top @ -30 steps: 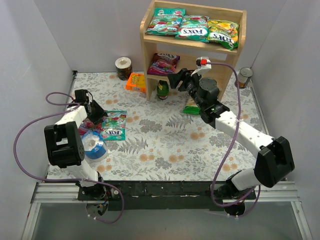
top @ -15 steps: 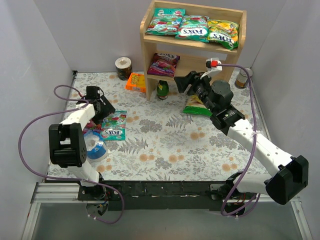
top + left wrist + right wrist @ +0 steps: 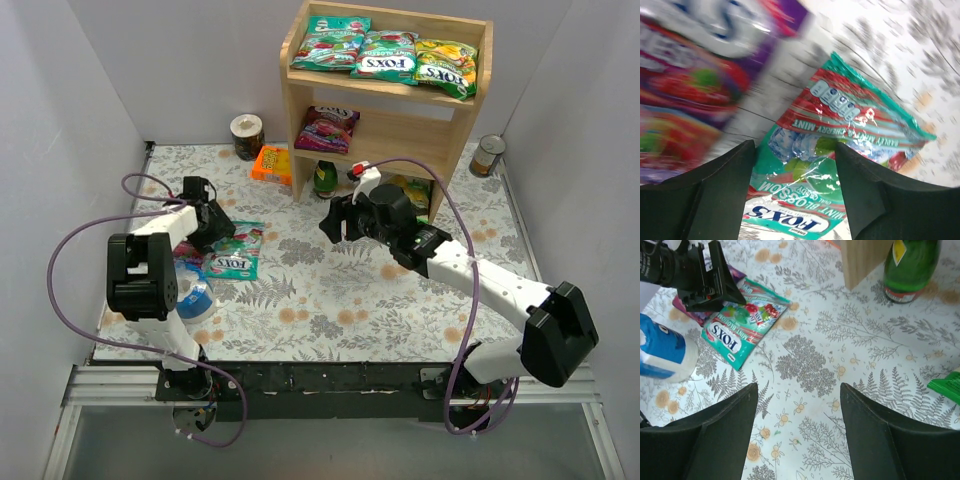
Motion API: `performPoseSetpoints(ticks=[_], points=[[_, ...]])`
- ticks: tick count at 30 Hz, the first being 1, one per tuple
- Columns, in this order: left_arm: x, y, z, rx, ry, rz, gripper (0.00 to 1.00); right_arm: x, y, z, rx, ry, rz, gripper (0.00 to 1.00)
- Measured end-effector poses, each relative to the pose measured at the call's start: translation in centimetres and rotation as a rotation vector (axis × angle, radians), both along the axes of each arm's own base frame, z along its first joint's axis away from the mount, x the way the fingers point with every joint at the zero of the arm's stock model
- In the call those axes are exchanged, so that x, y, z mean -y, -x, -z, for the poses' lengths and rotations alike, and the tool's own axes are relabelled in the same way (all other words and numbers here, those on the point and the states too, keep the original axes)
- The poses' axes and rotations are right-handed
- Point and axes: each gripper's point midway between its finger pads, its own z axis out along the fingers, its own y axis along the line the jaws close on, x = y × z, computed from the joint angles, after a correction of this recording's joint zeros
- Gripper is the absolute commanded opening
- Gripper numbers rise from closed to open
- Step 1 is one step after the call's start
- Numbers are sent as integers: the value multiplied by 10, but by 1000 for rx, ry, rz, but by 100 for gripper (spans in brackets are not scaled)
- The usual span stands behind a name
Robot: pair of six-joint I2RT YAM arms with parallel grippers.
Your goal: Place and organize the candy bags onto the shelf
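One teal candy bag (image 3: 236, 250) lay flat on the table (image 3: 330, 300), left of centre, its FOX'S end toward the near edge. Three more candy bags (image 3: 385, 55), two teal and one yellow-green, lay side by side on the top tier of the shelf (image 3: 291, 85). A purple-magenta bag (image 3: 325, 125) sat on the lower tier. Another purple bag (image 3: 685, 80) showed blurred at the left of the left wrist view, seemingly just beside the teal one. The left gripper (image 3: 222, 228) was over the far end of the teal bag, its fingers (image 3: 715, 200) spread apart with the bag showing between them. Whether they touched it could not be told. The right gripper (image 3: 331, 222) hovered above the table in front of the shelf, its fingers (image 3: 880, 440) wide apart and holding nothing. A green bottle (image 3: 324, 178) stood by the shelf's left panel, a green snack bag (image 3: 410, 192) lay at the shelf's foot near the right panel, and a blue-and-white container (image 3: 192, 292) stood just beside the teal bag.
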Motion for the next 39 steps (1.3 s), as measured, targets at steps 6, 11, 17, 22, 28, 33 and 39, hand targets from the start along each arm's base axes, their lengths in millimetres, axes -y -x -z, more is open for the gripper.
performPoseSetpoints(ticks=[6, 11, 17, 22, 28, 33, 39], points=[[81, 0, 2, 20, 90, 178, 63, -2, 1, 29, -76, 49, 9, 74], [144, 6, 0, 47, 152, 307, 64, -9, 0, 64, -181, 86, 10, 75], [166, 12, -2, 54, 181, 367, 73, -20, -2, 125, -419, 142, -32, 75], [163, 17, -6, 56, 181, 352, 89, -23, -14, 163, -558, 170, -49, 75], [151, 41, -17, 33, 173, 295, 95, -35, -12, 174, -635, 161, -79, 68], [147, 61, -33, 47, 212, 234, 98, -37, 9, 183, -731, 134, -95, 49], [145, 95, -28, 0, 278, 160, 98, -43, 42, 197, -872, 81, -79, 38]])
